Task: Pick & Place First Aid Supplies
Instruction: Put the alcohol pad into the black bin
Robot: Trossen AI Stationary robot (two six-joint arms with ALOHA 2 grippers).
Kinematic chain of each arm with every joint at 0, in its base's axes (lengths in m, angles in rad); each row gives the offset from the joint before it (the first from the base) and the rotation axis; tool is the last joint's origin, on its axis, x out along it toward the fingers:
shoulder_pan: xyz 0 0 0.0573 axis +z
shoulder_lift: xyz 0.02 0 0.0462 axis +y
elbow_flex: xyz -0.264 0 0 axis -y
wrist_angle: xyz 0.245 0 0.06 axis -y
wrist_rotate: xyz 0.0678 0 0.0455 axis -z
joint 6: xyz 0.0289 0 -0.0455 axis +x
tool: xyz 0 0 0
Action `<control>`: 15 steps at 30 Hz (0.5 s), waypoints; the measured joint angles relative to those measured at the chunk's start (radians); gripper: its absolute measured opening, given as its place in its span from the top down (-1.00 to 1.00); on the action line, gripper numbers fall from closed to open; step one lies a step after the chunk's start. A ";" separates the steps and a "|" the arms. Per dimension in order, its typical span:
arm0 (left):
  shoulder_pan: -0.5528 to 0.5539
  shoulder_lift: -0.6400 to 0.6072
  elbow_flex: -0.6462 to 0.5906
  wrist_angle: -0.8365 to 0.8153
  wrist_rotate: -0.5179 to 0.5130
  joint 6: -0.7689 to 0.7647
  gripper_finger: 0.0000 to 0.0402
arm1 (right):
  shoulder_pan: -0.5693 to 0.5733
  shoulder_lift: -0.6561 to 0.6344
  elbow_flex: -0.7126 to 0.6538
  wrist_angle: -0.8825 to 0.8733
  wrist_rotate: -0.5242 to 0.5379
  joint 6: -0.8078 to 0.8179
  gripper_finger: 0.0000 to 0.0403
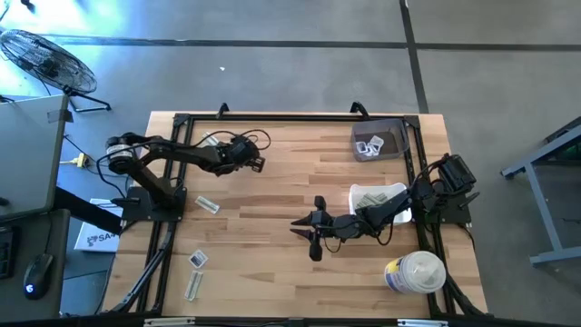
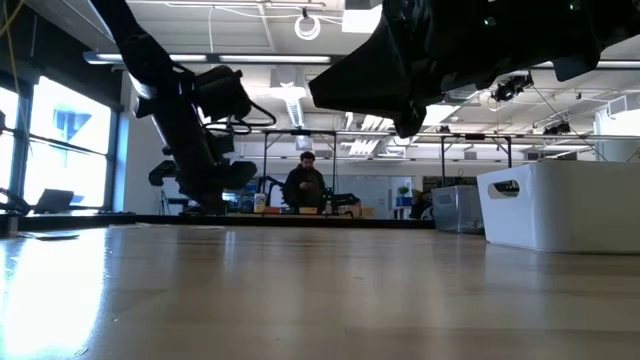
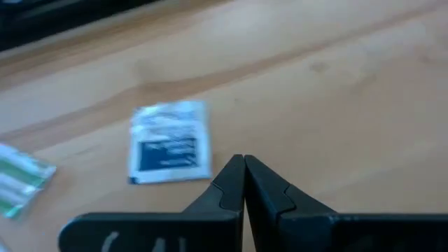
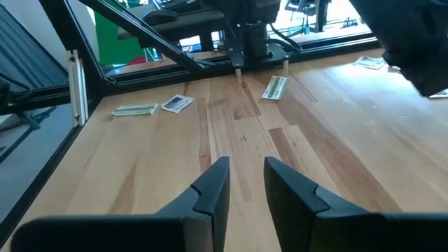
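A square white sachet [image 3: 170, 143] with dark blue print lies flat on the wooden table, just beside the tips of my left gripper [image 3: 243, 168], which is shut with nothing between its fingers. A greenish-white strip wrapper [image 3: 17, 180] lies farther off. In the high view my left gripper [image 1: 261, 164] is at the table's far left. My right gripper [image 1: 302, 227] hovers open over mid-table; in its wrist view [image 4: 246, 178] nothing is between its fingers. More packets lie flat at the near left: a strip [image 1: 207, 204], a sachet [image 1: 198, 259] and another strip [image 1: 193, 286].
A grey bin [image 1: 357, 136] with packets stands at the far right. A white bin [image 1: 356, 191] with packets sits under the right arm. A large white tub [image 1: 416, 272] stands at the near right. A black frame runs along the table edges. A person [image 2: 305, 185] is in the room behind.
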 joint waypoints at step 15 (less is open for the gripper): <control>0.203 0.000 0.002 -0.024 0.010 -0.016 0.35 | 0.000 0.000 0.000 -0.003 0.002 0.000 0.59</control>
